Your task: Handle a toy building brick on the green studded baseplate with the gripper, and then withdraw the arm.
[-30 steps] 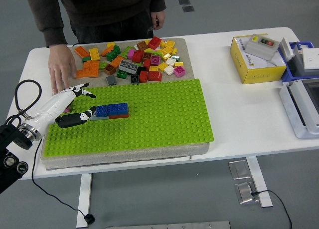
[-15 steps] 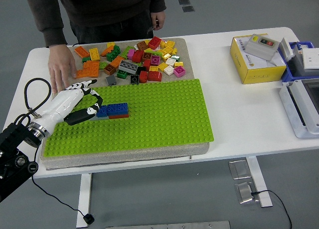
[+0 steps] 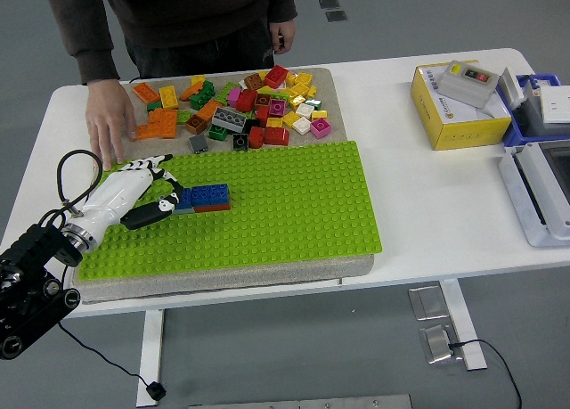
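The robot's left hand (image 3: 147, 195), white-shelled with black fingers, has crept forward over the last second: it was lying back from the row of bricks with its fingers spread, and now its fingertips have closed in around the left end of the blue toy building brick (image 3: 201, 195). The thumb sits low on the near side, the other fingers arch over the far side, and they look to be touching or nearly touching the small grey piece at the row's end; whether they are truly clamped on it I cannot tell from here. The brick itself has not shifted. It sits on the left half of the bright green studded baseplate (image 3: 294, 204), with a red-brown brick (image 3: 214, 208) showing under its near edge.

To my eye that means the handling step is only beginning: contact is being made, nothing is lifted or pressed yet, and the withdrawal is all ahead.

The right arm is nowhere to be seen. At the far side a person stands with one hand (image 3: 109, 128) flat on the white table (image 3: 445, 213), just beyond the plate's far-left corner, close to the robot's knuckles. A loose pile of mixed coloured bricks (image 3: 240, 106) lies on the grey mat behind the plate.

The yellow cardboard box (image 3: 450, 115) at the right carries print, but it is too small to read.
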